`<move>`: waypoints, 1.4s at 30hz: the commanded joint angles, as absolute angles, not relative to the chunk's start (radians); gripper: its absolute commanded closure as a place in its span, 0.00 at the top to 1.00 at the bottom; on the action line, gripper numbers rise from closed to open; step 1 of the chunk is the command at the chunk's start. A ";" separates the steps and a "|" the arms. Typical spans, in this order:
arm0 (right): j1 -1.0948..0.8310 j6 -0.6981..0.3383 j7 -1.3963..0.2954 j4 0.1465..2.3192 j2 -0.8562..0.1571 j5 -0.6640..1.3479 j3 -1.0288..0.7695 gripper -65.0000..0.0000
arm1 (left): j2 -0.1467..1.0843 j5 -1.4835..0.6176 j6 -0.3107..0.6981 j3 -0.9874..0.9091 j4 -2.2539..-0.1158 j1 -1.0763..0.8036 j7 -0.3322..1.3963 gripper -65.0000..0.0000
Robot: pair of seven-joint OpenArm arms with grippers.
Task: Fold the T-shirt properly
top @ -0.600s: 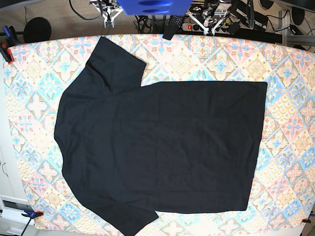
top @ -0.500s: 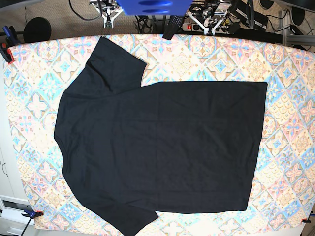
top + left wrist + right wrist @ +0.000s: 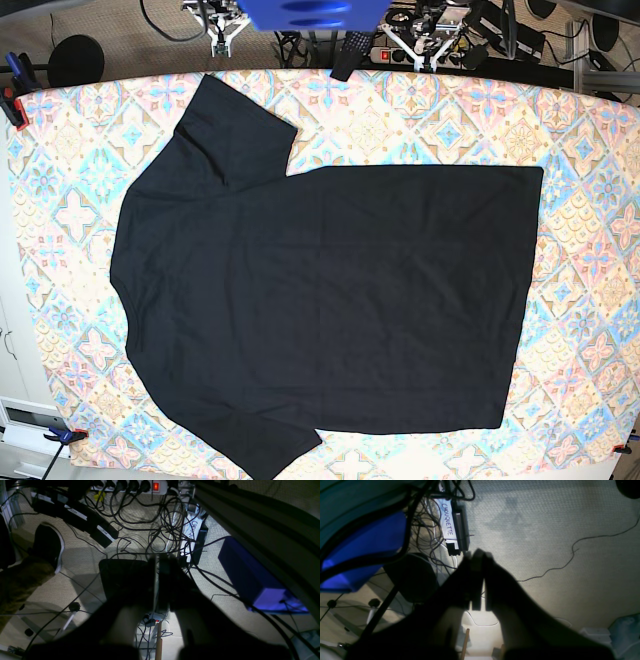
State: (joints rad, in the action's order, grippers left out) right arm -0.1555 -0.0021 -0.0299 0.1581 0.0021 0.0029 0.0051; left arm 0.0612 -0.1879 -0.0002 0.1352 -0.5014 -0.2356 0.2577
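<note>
Nothing has moved since the earlier frame: the black T-shirt [image 3: 320, 290] lies flat and unfolded on the patterned tablecloth [image 3: 590, 250], collar toward the base view's left, hem toward its right. Our left gripper [image 3: 157, 580] and right gripper [image 3: 476, 580] are both closed and empty, parked above the cable-strewn floor [image 3: 545, 530]. The cloth looks light, soft and floppy; we judge sleeves and hem corners the best holds. Bare tablecloth surrounds the shirt.

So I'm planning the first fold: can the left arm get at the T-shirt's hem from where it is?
Probably yes. The T-shirt lies flat and uncovered on the tablecloth, nothing on its hem. The left gripper is shut, parked off the table over cables.
</note>
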 commanded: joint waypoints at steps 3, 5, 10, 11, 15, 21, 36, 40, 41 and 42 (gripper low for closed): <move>-0.177 -0.002 -0.021 0.160 -0.005 0.002 0.007 0.01 | 0.064 -0.186 -0.002 0.137 -0.512 -0.266 0.254 0.02; -0.216 -0.002 -0.021 0.180 -0.038 0.002 0.007 0.01 | 0.088 -0.189 -0.002 0.137 -0.512 -0.275 0.254 0.02; -0.292 -0.002 -0.027 0.297 -0.058 0.002 0.007 0.01 | 0.117 -0.191 -0.004 0.137 -0.631 -0.358 0.245 0.02; -0.312 -0.002 -0.027 0.312 -0.058 0.002 0.005 0.01 | 0.127 -0.189 -0.004 0.137 -0.674 -0.383 0.245 0.02; -0.394 -0.002 -0.021 0.377 -0.071 0.002 0.004 0.00 | 0.159 -0.186 -0.004 0.139 -0.768 -0.469 0.246 0.02; -0.510 -0.002 -0.022 0.576 -0.151 0.004 -0.001 0.00 | 0.217 -0.193 -0.004 0.197 -0.865 -0.564 0.246 0.02; -0.874 -0.002 -0.021 1.107 -0.202 0.008 -0.200 0.00 | 0.351 -0.252 -0.008 0.150 -1.446 -0.929 0.248 0.02; -0.967 -0.002 -0.022 1.300 -0.203 0.008 -0.236 0.00 | 0.364 -0.282 -0.008 0.065 -1.627 -1.017 0.249 0.02; -0.986 -0.002 -0.024 1.346 -0.203 0.008 -0.249 0.00 | 0.364 -0.282 -0.008 0.044 -1.678 -1.035 0.266 0.02; -1.004 -0.002 -0.025 1.397 -0.203 0.008 -0.265 0.00 | 0.364 -0.283 -0.008 0.021 -1.736 -1.046 0.292 0.02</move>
